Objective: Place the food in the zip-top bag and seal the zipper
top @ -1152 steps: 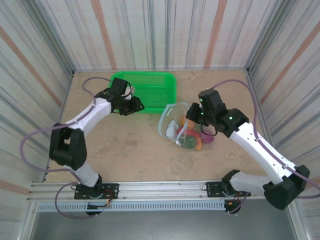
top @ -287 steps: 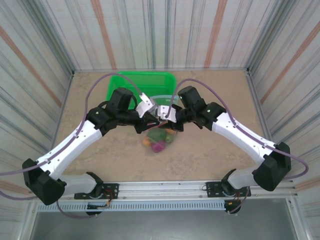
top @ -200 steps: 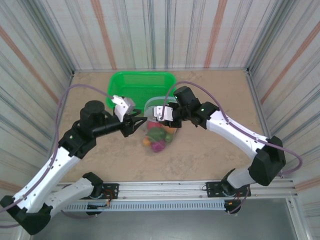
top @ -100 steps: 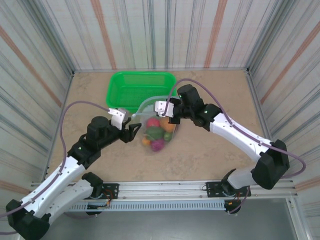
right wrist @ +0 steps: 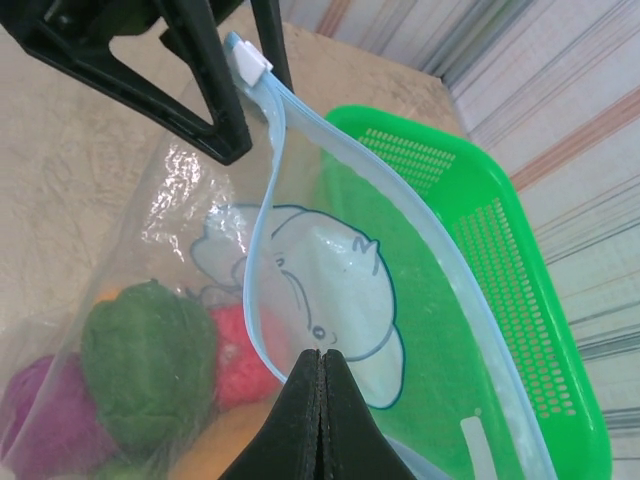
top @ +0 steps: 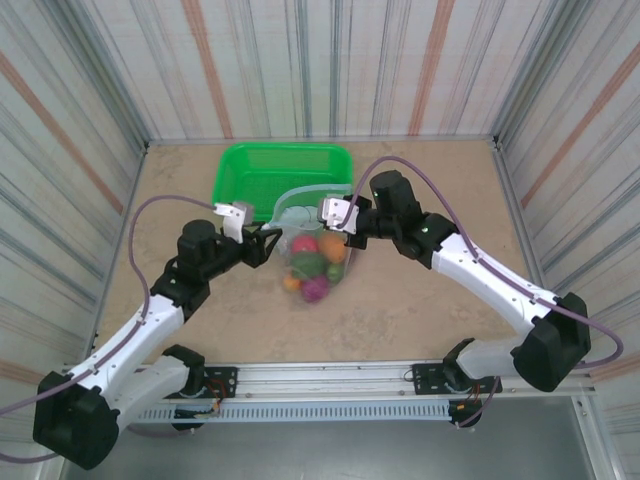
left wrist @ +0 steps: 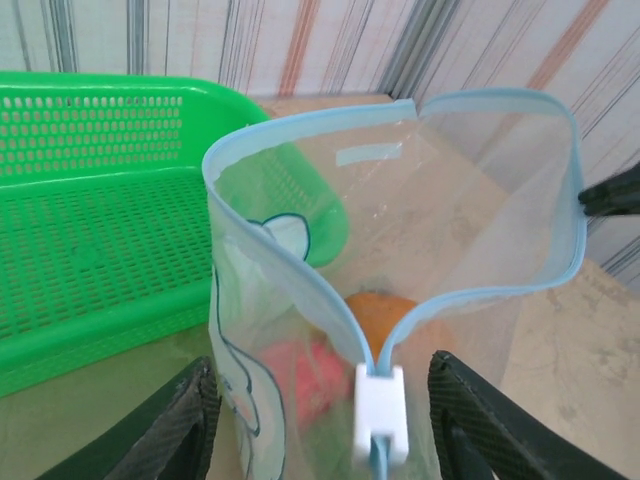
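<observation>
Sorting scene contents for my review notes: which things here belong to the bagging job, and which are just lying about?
Job: bag; zipper; slider; food; left gripper; right gripper.
Lying about: green basket.

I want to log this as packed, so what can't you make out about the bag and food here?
Food count: top view, pieces overlap behind the bag's plastic; both wrist views cut them off at the bottom edge.
Zipper's lower end: left wrist view, the bottom edge cuts it off, inside the open left gripper.
What the right gripper pinches, zipper or wall: right wrist view, its shut jaws cover it.
</observation>
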Controlling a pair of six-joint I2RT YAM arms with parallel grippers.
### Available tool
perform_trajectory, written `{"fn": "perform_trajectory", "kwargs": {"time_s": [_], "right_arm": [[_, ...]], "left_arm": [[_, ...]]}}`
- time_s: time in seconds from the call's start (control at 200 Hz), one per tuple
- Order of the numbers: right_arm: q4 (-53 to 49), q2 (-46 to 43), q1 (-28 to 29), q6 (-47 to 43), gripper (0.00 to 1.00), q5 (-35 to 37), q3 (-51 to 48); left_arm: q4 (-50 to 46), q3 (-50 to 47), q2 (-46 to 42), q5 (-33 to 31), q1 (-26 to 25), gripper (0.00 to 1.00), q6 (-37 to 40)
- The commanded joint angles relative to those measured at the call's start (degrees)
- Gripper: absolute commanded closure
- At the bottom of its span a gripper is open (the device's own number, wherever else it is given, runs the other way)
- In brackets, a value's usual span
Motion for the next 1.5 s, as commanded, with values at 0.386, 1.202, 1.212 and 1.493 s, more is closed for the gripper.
{"fn": "perform_trajectory", "kwargs": {"time_s": [0.386, 1.202, 1.212, 1.493], "right_arm": [[4.41, -6.04, -1.67, 6.34, 0.95, -5.73, -2.15], [-12.47, -5.01, -0.67, 13.29, 0.81, -6.94, 11.52], [-13.43, -4.75, -0.57, 13.36, 0.81, -6.94, 12.43], [-20.96, -2.95, 1.7, 11.71, 0.69, -5.18, 18.41]], "left_arm": [[25.56, -12.54, -2.15, -0.98, -3.81, 0.7, -9.31], [-7.21, 11.84, -1.07, 14.33, -3.39, 1.0, 20.42], [-7.99, 12.63, -0.6, 15.07, -3.31, 1.0, 21.06], [-14.44, 20.55, 5.06, 27.37, -3.26, 1.0, 30.66]]}}
